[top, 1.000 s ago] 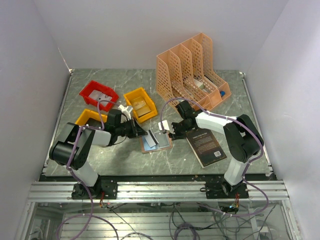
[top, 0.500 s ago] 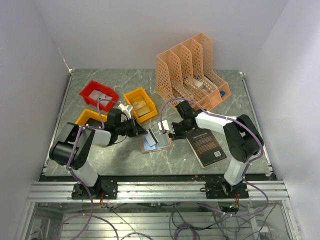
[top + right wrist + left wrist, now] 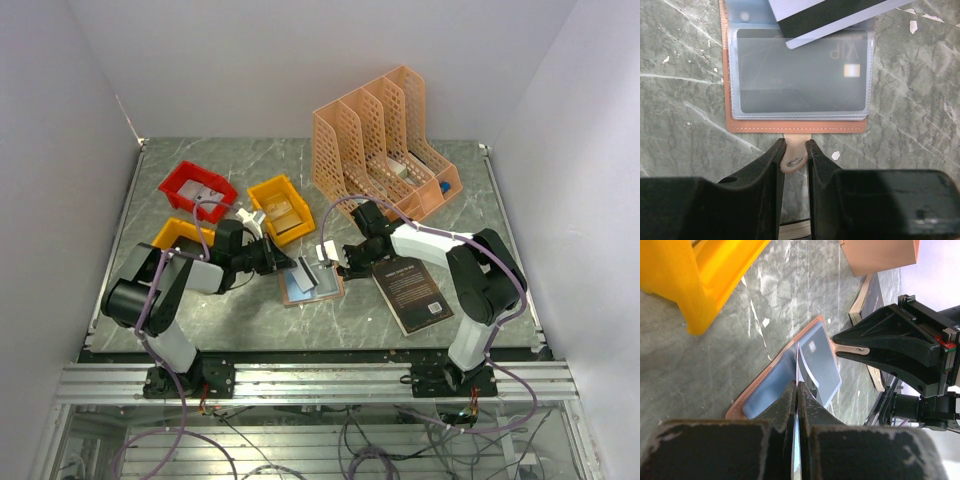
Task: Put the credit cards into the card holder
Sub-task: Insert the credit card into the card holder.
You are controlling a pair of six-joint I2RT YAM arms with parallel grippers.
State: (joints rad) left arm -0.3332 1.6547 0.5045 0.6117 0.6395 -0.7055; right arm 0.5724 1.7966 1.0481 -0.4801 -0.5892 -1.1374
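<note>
Left gripper [image 3: 797, 390]: jaws pinched tight on the near edge of a thin pale grey card with a black stripe [image 3: 832, 15]. The card is held on edge and tilted, its far corner aimed at the clear plastic sleeve [image 3: 800, 116]. Cannot tell whether that corner is inside the sleeve or only over its rim.

Right gripper [image 3: 794, 150]: jaws narrow, clamped on the small snap tab [image 3: 793, 161] of the salmon-pink leather-like card holder [image 3: 790, 128]. The holder lies open and flat on the green marbled table [image 3: 680, 165], between the two arms.

Judged purpose: the right arm pins the holder so it cannot slide while the left feeds the card in.

Second card [image 3: 800, 75] shows through the sleeve, already seated. Yellow plastic bin [image 3: 700, 275] stands apart from the holder.

Against the overhead views a second and half a second ago, the held card's tip sits slightly nearer the right gripper. Right arm and holder look unmoved.
</note>
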